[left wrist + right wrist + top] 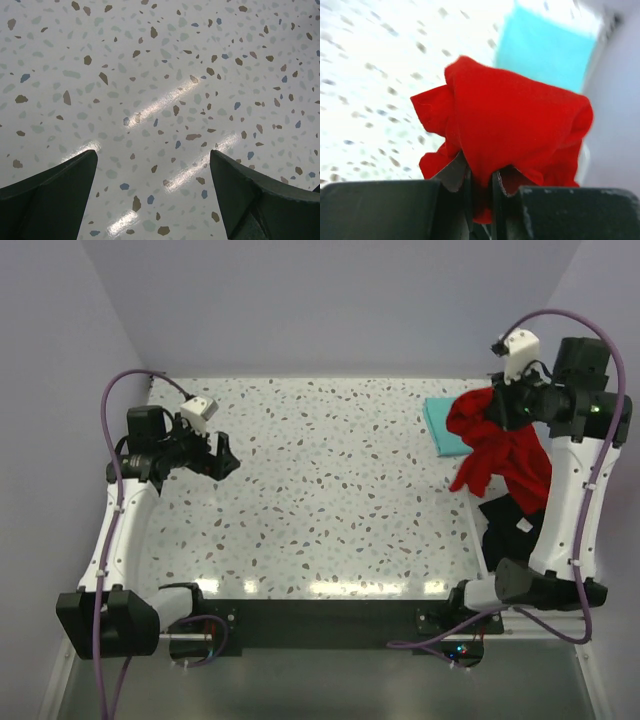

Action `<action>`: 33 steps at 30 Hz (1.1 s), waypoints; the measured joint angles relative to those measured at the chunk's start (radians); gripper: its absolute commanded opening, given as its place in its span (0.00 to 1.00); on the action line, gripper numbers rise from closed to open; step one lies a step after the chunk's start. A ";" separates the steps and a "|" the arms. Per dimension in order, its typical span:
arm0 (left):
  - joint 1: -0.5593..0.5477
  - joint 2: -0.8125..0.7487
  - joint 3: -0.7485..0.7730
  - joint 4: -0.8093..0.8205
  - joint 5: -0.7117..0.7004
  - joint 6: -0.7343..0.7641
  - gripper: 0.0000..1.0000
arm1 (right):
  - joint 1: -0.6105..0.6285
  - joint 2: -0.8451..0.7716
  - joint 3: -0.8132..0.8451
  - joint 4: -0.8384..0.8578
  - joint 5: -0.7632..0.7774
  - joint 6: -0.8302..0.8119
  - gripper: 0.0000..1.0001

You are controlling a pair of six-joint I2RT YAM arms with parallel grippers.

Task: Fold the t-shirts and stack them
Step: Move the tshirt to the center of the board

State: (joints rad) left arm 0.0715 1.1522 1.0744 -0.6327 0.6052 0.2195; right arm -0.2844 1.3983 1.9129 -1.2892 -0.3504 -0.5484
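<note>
1. Right end effector (pixel 481 186) is clenched on the red shirt (pixel 515 120). Cloth is pinched between its two dark fingers and bunches up in a lump just above them.
2. In the top view the red shirt (pixel 503 452) hangs from the right end effector (pixel 497 406), lifted over the far-right part of the desk (pixel 330 490). It drapes down in loose folds with its lower end near the black shirt (pixel 503 530). Cannot tell if the two touch.
3. Teal shirt (pixel 443 428) lies flat by the far-right corner of the desk as a neat rectangle. Its right part is covered by the red shirt in the top view. In the right wrist view it sits behind the red lump, blurred.
4. Black shirt is a crumpled heap at the right desk edge, on the near side of the red one and partly hidden by the right arm (pixel 570 510). A small white tag shows on it.
5. Left end effector (pixel 226 454) is released, jaws wide apart and gripping nothing. It is over the left side of the desk, well apart from all the shirts. Its wrist view shows only bare desk between the fingers (pixel 50 200).
6. Shirts are soft matte cloth, and the red one is heavily wrinkled. The desk is glossy white terrazzo with brown, grey and blue flecks and streaks of glare. The fingers are dark, hard and wedge-shaped.
</note>
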 measured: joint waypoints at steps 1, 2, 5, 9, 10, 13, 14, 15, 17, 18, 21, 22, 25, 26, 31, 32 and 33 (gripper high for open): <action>0.000 0.000 0.000 0.000 0.000 0.000 1.00 | 0.071 0.015 0.073 -0.010 -0.021 0.033 0.00; 0.000 0.000 0.000 0.001 0.000 -0.001 1.00 | 0.130 0.032 0.146 -0.010 -0.048 0.065 0.00; 0.000 0.000 0.000 0.002 -0.001 -0.005 1.00 | 0.284 0.101 0.340 -0.001 -0.108 0.153 0.00; 0.000 0.000 0.009 -0.005 -0.004 -0.027 1.00 | 0.533 0.199 0.492 0.043 -0.124 0.232 0.00; 0.000 0.000 0.014 -0.005 -0.004 -0.029 1.00 | 0.595 0.228 0.519 0.054 -0.124 0.243 0.00; 0.000 0.000 0.043 -0.006 -0.005 -0.048 1.00 | 0.739 0.307 0.571 0.096 -0.145 0.285 0.00; 0.000 0.000 0.054 -0.006 -0.005 -0.053 1.00 | 0.761 0.323 0.574 0.113 -0.157 0.302 0.00; 0.000 0.000 0.064 -0.006 -0.004 -0.058 1.00 | 0.774 0.336 0.571 0.136 -0.168 0.326 0.00; 0.000 0.000 0.080 -0.006 -0.003 -0.069 1.00 | 0.780 0.344 0.546 0.180 -0.174 0.362 0.06; 0.000 0.000 0.087 -0.007 -0.001 -0.071 1.00 | 0.777 0.335 0.502 0.216 -0.171 0.377 0.29; 0.000 0.000 0.100 -0.015 0.005 -0.070 1.00 | 0.734 0.260 0.249 0.333 -0.168 0.429 0.75; 0.000 -0.001 0.101 -0.018 0.005 -0.066 1.00 | 0.707 0.233 0.158 0.361 -0.169 0.432 0.79; 0.000 -0.008 0.101 -0.032 0.005 -0.035 1.00 | 0.559 0.179 -0.102 0.405 -0.156 0.442 0.82; 0.000 -0.012 0.100 -0.036 0.005 -0.018 1.00 | 0.512 0.179 -0.160 0.409 -0.138 0.432 0.82; 0.000 0.002 0.094 -0.065 0.004 0.082 1.00 | 0.431 0.179 -0.342 0.364 -0.063 0.344 0.79; 0.000 0.018 0.093 -0.072 0.001 0.104 1.00 | 0.441 0.179 -0.363 0.357 -0.064 0.328 0.78; 0.000 0.039 0.092 -0.077 -0.005 0.127 1.00 | 0.456 0.177 -0.389 0.349 -0.064 0.309 0.76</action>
State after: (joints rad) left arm 0.0719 1.1912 1.1667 -0.7097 0.5999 0.3466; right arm 0.1715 1.5749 1.5234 -0.9398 -0.4141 -0.2398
